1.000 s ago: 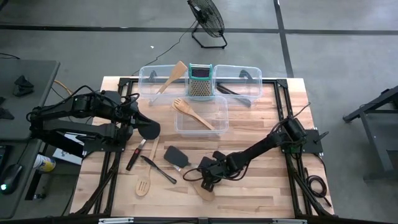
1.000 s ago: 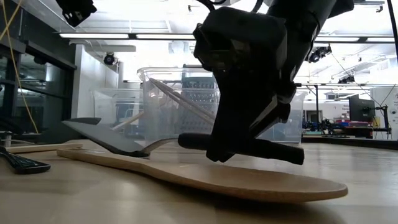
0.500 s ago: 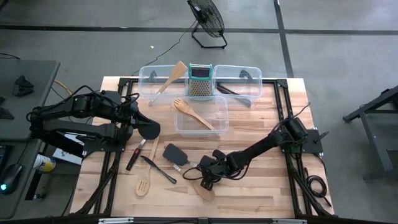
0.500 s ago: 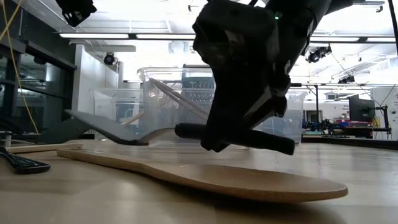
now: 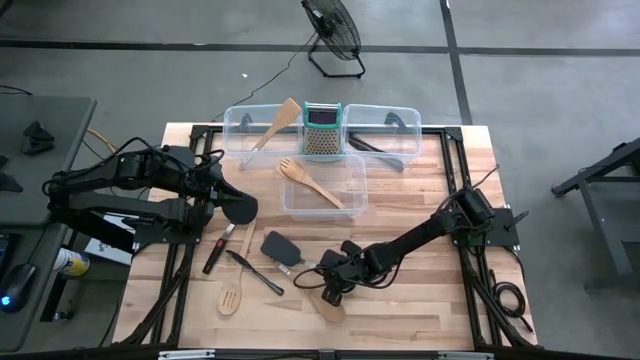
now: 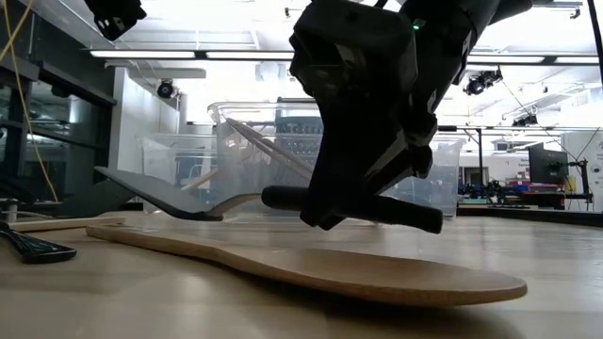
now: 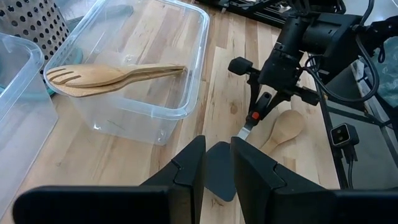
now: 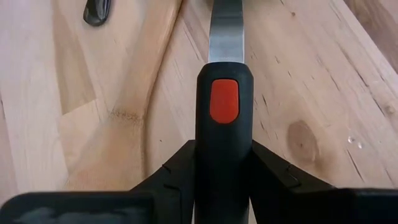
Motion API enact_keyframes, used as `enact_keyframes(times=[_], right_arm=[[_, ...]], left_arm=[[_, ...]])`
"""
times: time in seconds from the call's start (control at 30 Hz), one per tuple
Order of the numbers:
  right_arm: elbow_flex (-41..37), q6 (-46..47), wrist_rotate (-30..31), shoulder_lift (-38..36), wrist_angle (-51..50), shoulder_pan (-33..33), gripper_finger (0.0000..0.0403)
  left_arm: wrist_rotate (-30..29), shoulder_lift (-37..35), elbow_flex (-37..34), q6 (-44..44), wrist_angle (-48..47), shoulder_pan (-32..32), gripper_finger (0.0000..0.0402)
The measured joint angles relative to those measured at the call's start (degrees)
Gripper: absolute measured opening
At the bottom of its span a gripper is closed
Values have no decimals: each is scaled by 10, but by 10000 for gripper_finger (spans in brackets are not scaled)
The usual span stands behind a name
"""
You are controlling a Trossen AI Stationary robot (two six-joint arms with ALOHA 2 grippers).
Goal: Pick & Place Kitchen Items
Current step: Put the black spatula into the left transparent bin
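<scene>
1. Right gripper [image 5: 332, 283], low over the near-middle of the table, clamped on the black handle of a black turner [image 5: 279, 247]; in the right wrist view the fingers [image 8: 273, 165] press both sides of the handle just behind its orange button.
2. Turner blade out toward the left arm, raised clear of the wood in the low view, handle roughly level: lift step in hand, placing not yet done.
3. Directly beneath the grip, a wooden spoon [image 5: 327, 303] lying flat on the table, untouched.
4. Further left on the boards: a slotted wooden spoon [image 5: 231, 296], a thin black tool [image 5: 254, 271] and a red-and-black-handled tool [image 5: 217, 251], all loose.
5. Left gripper [image 5: 222, 190] waiting at the left edge, fingers [image 7: 186, 171] close together with nothing between them.
6. Beyond, the middle bin [image 5: 352, 192] with a wooden fork [image 5: 311, 181] inside; rear-left bin [image 5: 235, 125] with a wooden spatula [image 5: 277, 122]; grater [image 5: 322, 131] between the rear bins.
7. Next move, as a judgement: more height, then a carry away from the spoon toward a bin, blade kept above the rim, release only once the turner sits inside.
</scene>
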Motion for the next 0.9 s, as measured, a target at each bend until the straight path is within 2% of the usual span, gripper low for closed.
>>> enact_keyframes(times=[0.53, 0.9], right_arm=[[0, -15, 3, -18, 25, 0, 102], [0, -64, 79, -103, 29, -2, 102]], left_arm=[[0, 0, 0, 0, 0, 0, 74], [0, 0, 0, 0, 0, 0, 74]])
